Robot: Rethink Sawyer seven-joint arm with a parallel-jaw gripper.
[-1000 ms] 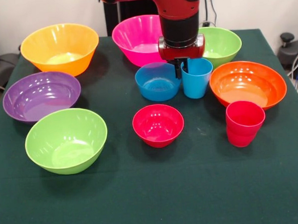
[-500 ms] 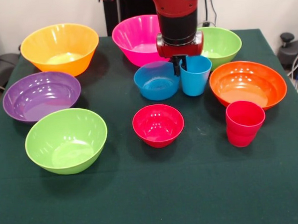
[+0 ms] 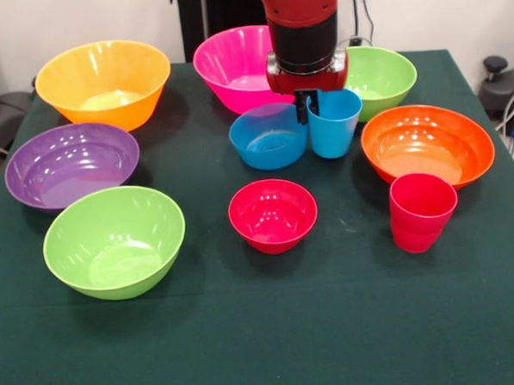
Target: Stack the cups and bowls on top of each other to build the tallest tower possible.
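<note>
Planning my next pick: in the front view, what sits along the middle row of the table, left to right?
Purple bowl → blue bowl → blue cup, with the gripper at its rim → orange bowl.

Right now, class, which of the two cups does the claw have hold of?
The light blue cup: the claw grips its rim beside the blue bowl. The red cup stands alone, untouched, before the orange bowl.

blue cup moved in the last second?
Yes. The blue cup, held at its rim by the gripper, has risen: its base sat about level with the orange bowl's middle and is now higher.
</note>
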